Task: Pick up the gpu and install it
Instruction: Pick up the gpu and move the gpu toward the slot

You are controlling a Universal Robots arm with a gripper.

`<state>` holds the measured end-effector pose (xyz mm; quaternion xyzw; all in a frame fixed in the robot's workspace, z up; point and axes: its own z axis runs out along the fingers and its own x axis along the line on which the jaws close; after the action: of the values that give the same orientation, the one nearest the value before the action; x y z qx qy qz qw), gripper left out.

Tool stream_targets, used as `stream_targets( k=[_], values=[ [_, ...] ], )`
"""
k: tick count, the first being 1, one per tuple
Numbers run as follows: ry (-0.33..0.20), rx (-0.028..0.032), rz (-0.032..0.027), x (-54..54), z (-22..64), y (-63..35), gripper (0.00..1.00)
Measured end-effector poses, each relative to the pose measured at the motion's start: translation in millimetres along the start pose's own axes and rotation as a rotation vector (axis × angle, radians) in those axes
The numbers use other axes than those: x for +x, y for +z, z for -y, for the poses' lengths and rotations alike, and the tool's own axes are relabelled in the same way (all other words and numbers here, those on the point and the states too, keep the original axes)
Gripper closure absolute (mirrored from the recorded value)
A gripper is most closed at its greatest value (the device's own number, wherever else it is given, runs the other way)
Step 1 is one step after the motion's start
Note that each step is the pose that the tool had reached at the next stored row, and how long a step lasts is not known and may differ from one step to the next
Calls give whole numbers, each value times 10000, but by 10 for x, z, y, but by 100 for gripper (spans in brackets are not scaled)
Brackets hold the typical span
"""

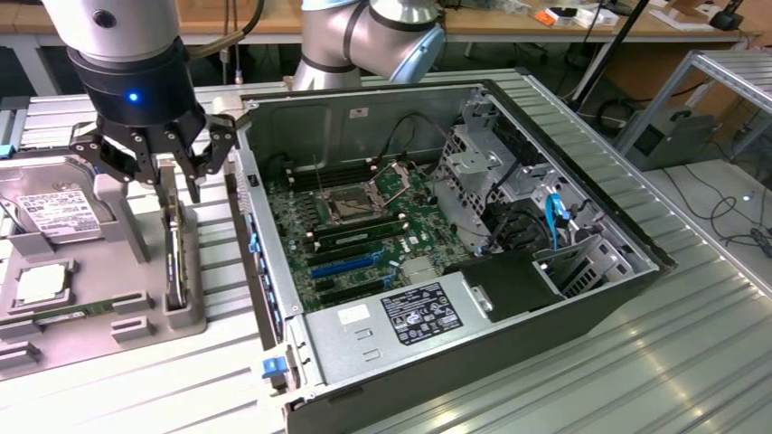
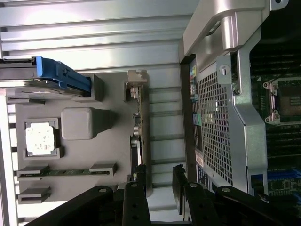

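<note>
The gpu (image 1: 177, 262) stands on its long edge in a slot of the grey holder tray (image 1: 133, 321), at the exterior view's left beside the computer case. It is a thin dark card with a metal bracket at one end. My gripper (image 1: 163, 185) hangs open just above its upper end, and I see no contact with the card. In the wrist view the gpu (image 2: 139, 122) runs away from my gripper (image 2: 159, 183). Its near end lies close to one of the black fingers (image 2: 136, 188), and the other finger stands apart on the case side.
The open computer case (image 1: 567, 298) lies on its side, showing the motherboard (image 1: 362, 226) and its blue slots (image 1: 343, 262). The tray also holds a silver hard drive (image 1: 54, 212), a processor chip (image 1: 42, 282) and a memory stick (image 2: 66, 172). Ribbed metal table (image 1: 675, 362) all around.
</note>
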<state>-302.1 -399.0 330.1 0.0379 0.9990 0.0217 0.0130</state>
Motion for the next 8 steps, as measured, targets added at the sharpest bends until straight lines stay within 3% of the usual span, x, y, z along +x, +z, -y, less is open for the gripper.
stream_targets(
  k=[8],
  values=[
    [-1, 16, 2, 0, 1, 20, 64]
  ],
)
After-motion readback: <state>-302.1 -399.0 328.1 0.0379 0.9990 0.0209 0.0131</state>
